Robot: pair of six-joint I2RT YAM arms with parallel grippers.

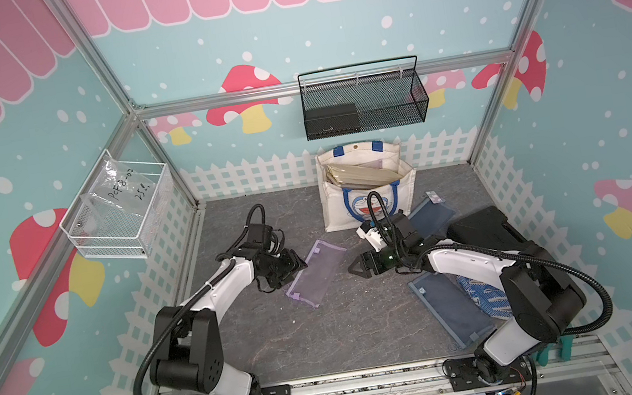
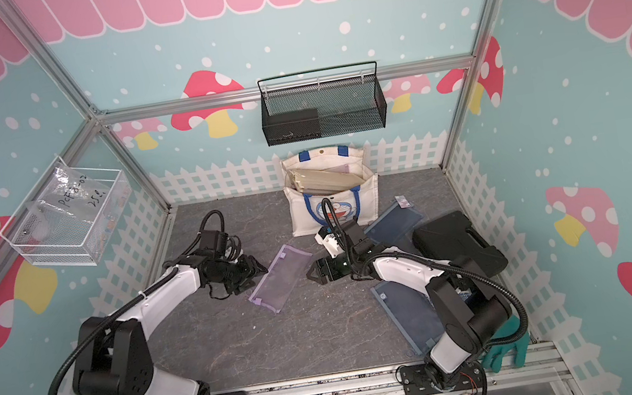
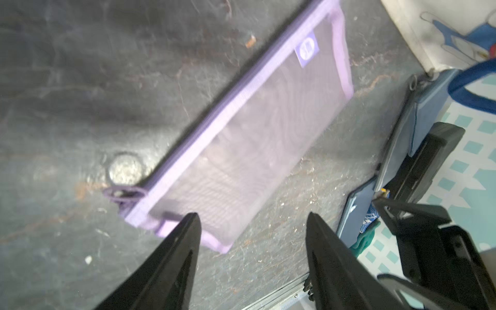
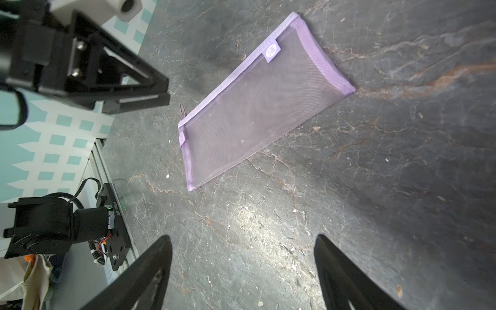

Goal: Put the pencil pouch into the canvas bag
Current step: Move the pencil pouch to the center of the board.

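Top views showed the purple pouch (image 1: 315, 273) flat on the bench (image 1: 326, 340), short of the bag (image 1: 369, 203). Left gripper (image 1: 293, 271) hung at its edge and right gripper (image 1: 358, 268) nearby, jaws parted and empty; the lift and drop-in remained.

Purple pencil pouch (image 2: 278, 278) flat on floor, between both arms; canvas bag (image 2: 331, 200) behind.

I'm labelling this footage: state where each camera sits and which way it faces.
Top views: high at the front, looking down and back at the canvas bag; both arms show.
Left wrist: looks past the open left tool at the purple pouch.
Right wrist: past the open right tool.
All four share the pouch.
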